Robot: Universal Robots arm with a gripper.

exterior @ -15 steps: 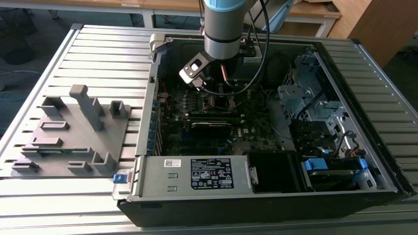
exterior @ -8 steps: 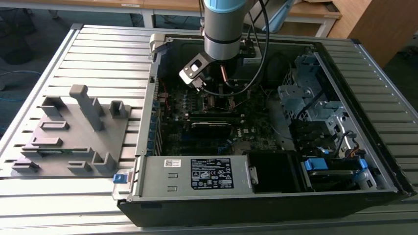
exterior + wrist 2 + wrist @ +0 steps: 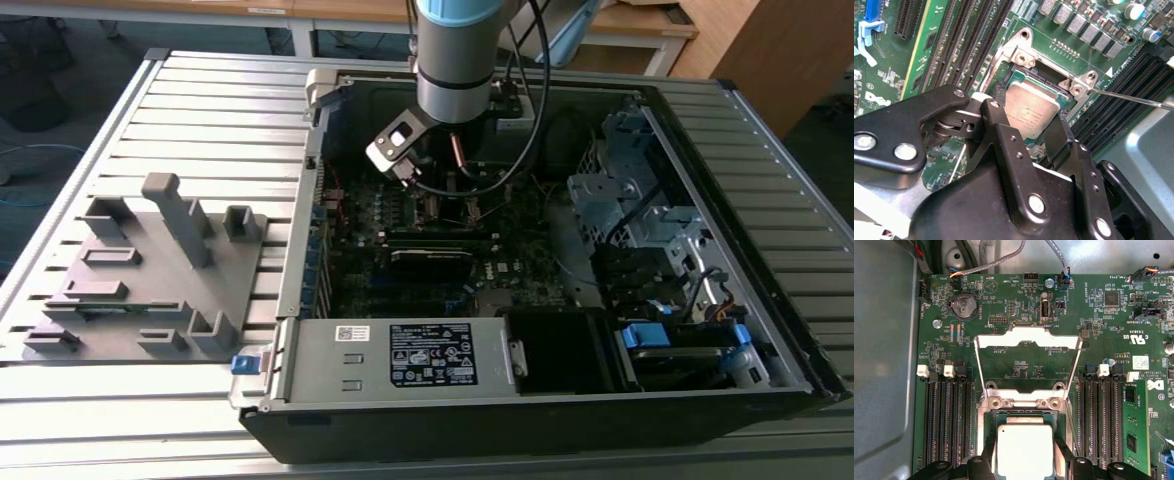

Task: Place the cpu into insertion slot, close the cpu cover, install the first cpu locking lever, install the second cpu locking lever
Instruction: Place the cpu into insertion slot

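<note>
The cpu [image 3: 1024, 450], seated in the insertion slot [image 3: 1026, 76], is clamped by the gripper [image 3: 1025, 467]. The cpu cover [image 3: 1026, 338] is swung open. In the exterior view the gripper is seen at 12 o'clock from the power supply [image 3: 334, 360].

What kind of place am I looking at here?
Probably a robotics lab or workshop: an open computer case sits on a slatted metal table under a robot arm, with wooden desks behind.
</note>
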